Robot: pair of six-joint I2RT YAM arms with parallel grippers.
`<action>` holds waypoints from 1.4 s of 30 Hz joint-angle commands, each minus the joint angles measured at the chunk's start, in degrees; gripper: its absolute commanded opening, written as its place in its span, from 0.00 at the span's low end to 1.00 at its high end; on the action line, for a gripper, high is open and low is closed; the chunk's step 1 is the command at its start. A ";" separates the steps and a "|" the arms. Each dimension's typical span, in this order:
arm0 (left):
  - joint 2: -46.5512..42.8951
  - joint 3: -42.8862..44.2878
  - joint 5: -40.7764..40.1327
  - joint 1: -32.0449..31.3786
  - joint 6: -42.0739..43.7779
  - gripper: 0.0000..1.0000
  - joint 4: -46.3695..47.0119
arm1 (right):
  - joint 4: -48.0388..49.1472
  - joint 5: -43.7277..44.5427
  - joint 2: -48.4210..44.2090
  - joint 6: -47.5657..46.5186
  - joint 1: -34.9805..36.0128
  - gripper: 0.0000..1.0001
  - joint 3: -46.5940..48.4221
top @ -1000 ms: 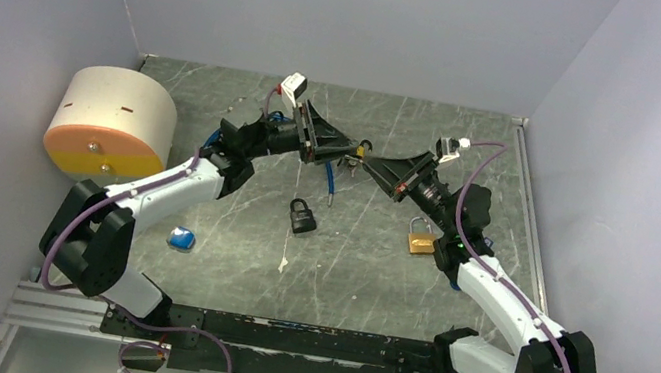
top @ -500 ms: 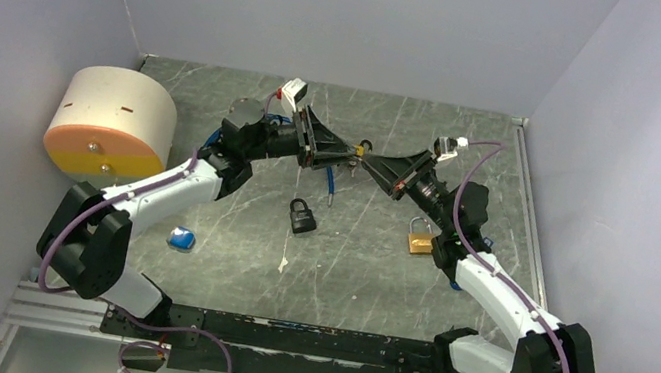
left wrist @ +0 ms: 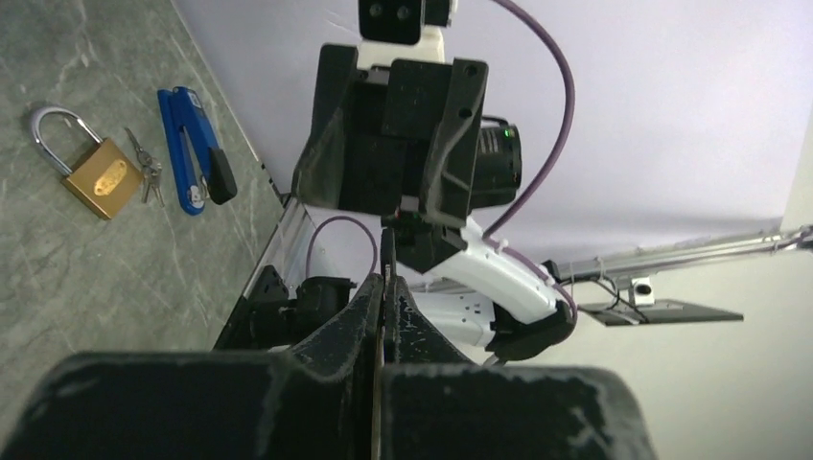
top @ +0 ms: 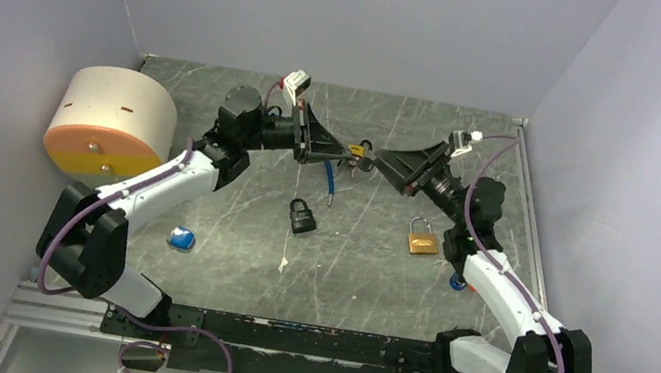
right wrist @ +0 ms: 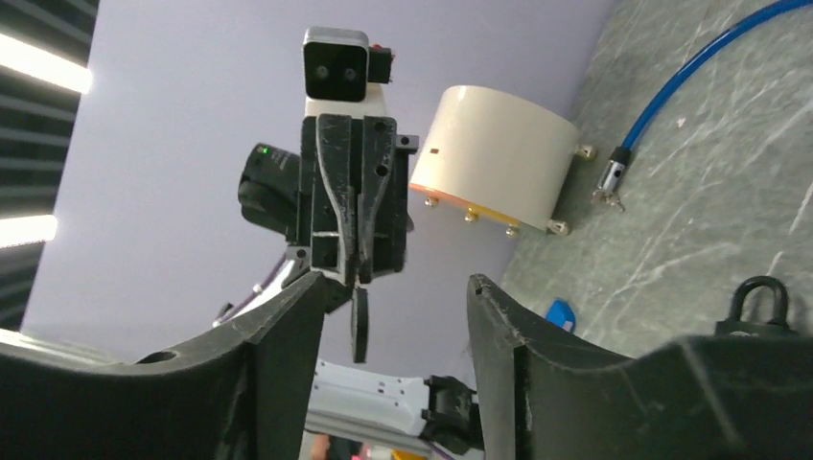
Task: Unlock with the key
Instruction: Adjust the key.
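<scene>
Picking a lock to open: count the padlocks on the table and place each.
2. A black padlock lies near the middle of the table; a brass padlock lies to its right, beside the right arm. A small one could be hidden beneath it.

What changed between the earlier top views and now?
The key changed hands. The left gripper shut its jaws on it, while the right gripper opened its jaws, let go and drew back to the right. The black padlock and the brass padlock lie where they were.
</scene>
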 commanded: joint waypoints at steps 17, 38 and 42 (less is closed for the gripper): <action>2.58 16.04 25.31 1.72 23.22 0.02 -20.73 | -21.39 -29.88 -0.89 -27.73 2.02 0.38 17.33; 3.92 18.49 22.84 2.14 23.44 0.16 -23.45 | -18.67 -31.35 2.32 -27.46 4.79 0.00 17.18; 1.26 18.55 12.65 4.40 28.51 0.75 -32.72 | -23.32 -22.98 0.36 -31.97 4.83 0.00 15.33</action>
